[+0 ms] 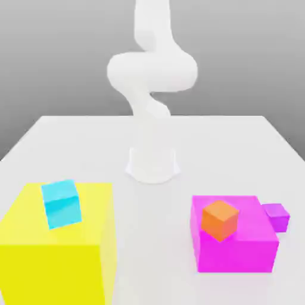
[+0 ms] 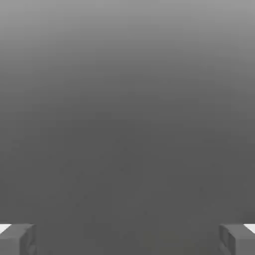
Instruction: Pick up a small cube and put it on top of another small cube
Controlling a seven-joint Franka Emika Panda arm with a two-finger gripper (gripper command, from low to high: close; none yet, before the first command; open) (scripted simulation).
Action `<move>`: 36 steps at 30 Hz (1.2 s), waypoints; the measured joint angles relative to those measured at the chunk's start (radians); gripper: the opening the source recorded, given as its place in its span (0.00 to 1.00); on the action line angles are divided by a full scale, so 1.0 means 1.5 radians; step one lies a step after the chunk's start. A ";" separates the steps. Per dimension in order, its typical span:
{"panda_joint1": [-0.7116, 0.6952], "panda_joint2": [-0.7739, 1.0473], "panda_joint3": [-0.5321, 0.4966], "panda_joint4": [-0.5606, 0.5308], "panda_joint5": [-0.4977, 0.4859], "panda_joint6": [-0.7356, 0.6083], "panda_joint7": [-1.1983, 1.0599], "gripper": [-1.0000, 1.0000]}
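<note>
I am holding my pincer (image 2: 127,239) spread wide and empty, its fingertips (image 2: 17,239) sitting at the bottom corners of the hand view, ready to straddle a cube. In the exterior view my arm (image 1: 152,71) is rising at upper centre. Lower down, the cyan cube (image 1: 61,204) is resting on a yellow block (image 1: 53,250) at lower left; the orange cube (image 1: 220,219) is sitting on a magenta block (image 1: 244,244) at lower right, a purple cube (image 1: 277,215) just beside it.

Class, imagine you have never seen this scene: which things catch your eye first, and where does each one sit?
The big yellow block on the exterior view's left stands out, with a small cyan cube on top. On the right, a magenta block carries a small orange cube, and a small purple cube sits beside it. Behind them rises the white robot arm.
</note>
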 joint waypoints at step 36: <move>0.469 0.232 -0.947 -0.048 -0.304 0.113 -1.084 0.50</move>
